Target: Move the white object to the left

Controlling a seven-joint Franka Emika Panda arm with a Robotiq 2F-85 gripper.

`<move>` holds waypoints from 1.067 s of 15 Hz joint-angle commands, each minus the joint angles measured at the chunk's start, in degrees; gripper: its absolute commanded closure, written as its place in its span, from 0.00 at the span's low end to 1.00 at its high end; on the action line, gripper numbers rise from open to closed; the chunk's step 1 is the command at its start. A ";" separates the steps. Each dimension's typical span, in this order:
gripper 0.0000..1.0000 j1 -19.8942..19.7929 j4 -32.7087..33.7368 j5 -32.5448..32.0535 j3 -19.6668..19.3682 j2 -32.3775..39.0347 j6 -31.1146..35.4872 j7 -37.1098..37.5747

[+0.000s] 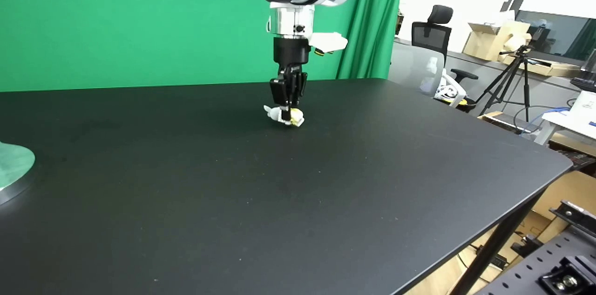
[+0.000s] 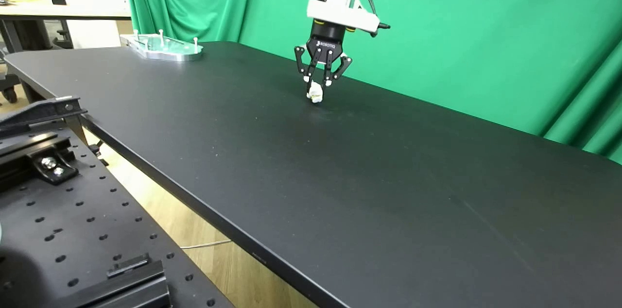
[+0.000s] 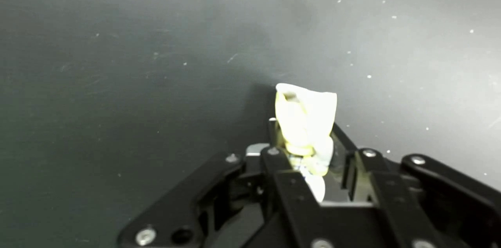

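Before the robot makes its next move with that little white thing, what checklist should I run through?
1. Gripper lined up with the white object: ok; the object sits between its fingers.
2. Secure hold: cannot tell; contact on both sides is not certain.
3. Object lifted off the table: cannot tell; no sure gap shows underneath.
4. Pale green plate clear of the object: ok; it stands well apart.
5. Whose left is meant: cannot tell; nothing pictured settles it.
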 commanded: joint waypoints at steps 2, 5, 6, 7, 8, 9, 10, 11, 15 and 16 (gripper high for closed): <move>0.92 5.04 -6.71 1.00 -0.70 -5.88 -1.90 17.55; 0.92 8.30 -10.97 1.98 -0.97 -9.34 -2.30 27.79; 0.92 8.99 -12.44 2.46 -1.05 -10.55 -2.72 30.68; 0.92 9.38 -14.68 2.58 -1.32 -12.23 -2.43 33.35; 0.92 9.59 -16.76 2.86 -1.51 -13.75 -2.11 35.77; 0.92 9.39 -19.45 3.01 -1.94 -15.54 -1.38 37.68; 0.92 9.02 -21.53 3.32 -2.46 -16.87 -0.77 39.20; 0.92 8.78 -23.48 2.75 -3.45 -17.90 0.22 40.91; 0.44 6.96 -29.57 -0.62 -8.58 -19.69 9.40 44.80; 0.43 6.77 -30.59 -2.49 -10.29 -19.49 12.37 45.69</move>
